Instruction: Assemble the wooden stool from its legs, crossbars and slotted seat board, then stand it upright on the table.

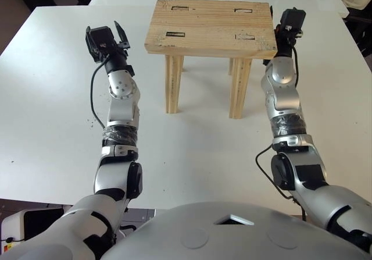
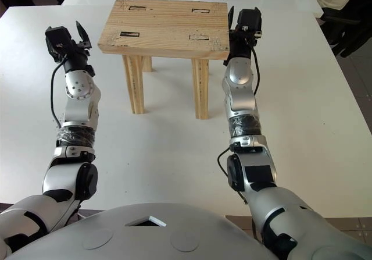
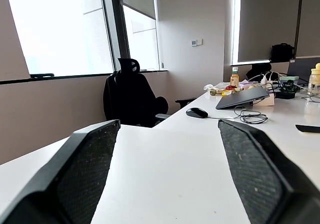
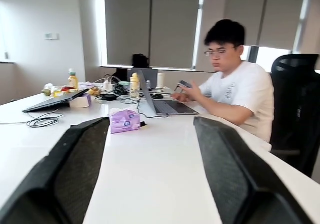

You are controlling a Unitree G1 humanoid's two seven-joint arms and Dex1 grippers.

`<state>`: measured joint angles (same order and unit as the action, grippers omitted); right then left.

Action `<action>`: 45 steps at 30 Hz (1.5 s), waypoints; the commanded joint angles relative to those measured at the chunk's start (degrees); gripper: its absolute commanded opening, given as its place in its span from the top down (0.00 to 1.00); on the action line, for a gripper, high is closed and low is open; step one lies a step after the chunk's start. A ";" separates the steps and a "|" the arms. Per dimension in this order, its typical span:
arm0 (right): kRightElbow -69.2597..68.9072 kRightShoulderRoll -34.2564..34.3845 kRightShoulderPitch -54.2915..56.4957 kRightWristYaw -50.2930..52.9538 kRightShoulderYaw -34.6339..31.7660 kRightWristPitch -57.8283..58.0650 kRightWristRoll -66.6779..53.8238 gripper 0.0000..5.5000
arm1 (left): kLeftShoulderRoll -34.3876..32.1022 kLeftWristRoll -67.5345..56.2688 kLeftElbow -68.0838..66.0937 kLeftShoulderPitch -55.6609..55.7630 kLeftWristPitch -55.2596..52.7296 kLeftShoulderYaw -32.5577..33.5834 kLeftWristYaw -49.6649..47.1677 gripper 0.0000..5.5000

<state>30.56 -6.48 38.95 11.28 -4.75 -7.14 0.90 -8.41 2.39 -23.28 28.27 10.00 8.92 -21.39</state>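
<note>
Both your grippers were spread wide and empty: the left gripper point(image 3: 167, 129) well apart from the stool point(image 1: 206, 46), the right gripper point(image 4: 151, 123) just beside its seat board point(image 1: 210, 18). You had the stool upright on the table point(image 1: 52, 97).

Bright, even daylight throughout. Window point(image 3: 60, 28) at 10 o'clock in left wrist view blown out to white. Stool point(image 1: 209, 21) throws only a faint, soft shadow on the white table point(image 1: 58, 97) beneath its seat.
</note>
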 commanded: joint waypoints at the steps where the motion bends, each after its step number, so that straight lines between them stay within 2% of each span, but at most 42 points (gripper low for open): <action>1: 3.25 -1.74 4.56 -1.55 -0.15 -1.80 0.76 0.44 | 1.97 -0.71 5.01 -2.01 -1.42 1.83 -1.93 0.33; 6: 2.93 -2.68 3.48 -2.42 0.20 -2.31 1.36 0.44 | 4.37 0.18 9.84 -3.09 -3.71 -0.14 -0.64 0.33; 9: 3.25 -4.54 1.64 -2.61 0.66 -3.58 3.06 0.44 | 4.57 2.36 8.38 -1.47 -2.58 -1.72 -0.74 0.33; 13: 3.77 -6.25 -0.75 -2.77 -1.49 -2.91 2.21 0.44 | 6.26 0.68 9.47 -0.02 -4.23 0.38 -2.78 0.33; 16: 1.24 -4.59 -3.49 0.05 -3.45 -1.30 0.78 0.44 | 5.31 0.04 12.33 -1.98 -5.76 0.30 0.17 0.33; 20: -2.84 -1.05 -6.05 1.96 -2.50 -0.76 1.27 0.44 | 3.25 -2.62 17.08 -6.14 -9.74 1.98 5.07 0.33; 22: -4.38 0.40 -6.05 2.59 -2.64 -0.01 0.77 0.44 | 2.87 -3.52 18.18 -6.08 -13.10 4.40 3.93 0.33; 27: -8.12 0.60 -7.61 5.94 -3.78 -0.21 2.42 0.44 | 1.09 -1.73 18.45 -4.06 -20.61 7.41 0.22 0.33; 32: -8.49 0.30 -8.01 5.48 -3.18 1.98 2.85 0.44 | 0.24 -5.48 19.87 -3.47 -24.68 9.61 2.88 0.33; 38: -10.10 3.61 -9.22 4.98 -1.98 4.49 1.85 0.44 | -1.07 -2.64 20.02 -3.47 -22.28 8.58 2.62 0.33; 40: -10.21 3.20 -7.82 5.78 -1.30 5.88 3.47 0.44 | -0.28 -3.48 18.86 -2.04 -20.61 9.39 2.03 0.33; 45: -7.14 1.03 -5.32 8.18 -2.80 4.42 4.98 0.44 | -0.89 -0.16 17.77 -2.41 -17.93 5.33 3.82 0.33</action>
<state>21.73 -4.43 32.13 18.42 -6.73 -1.93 5.10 -8.84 0.14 -5.10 25.88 -7.68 16.10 -17.59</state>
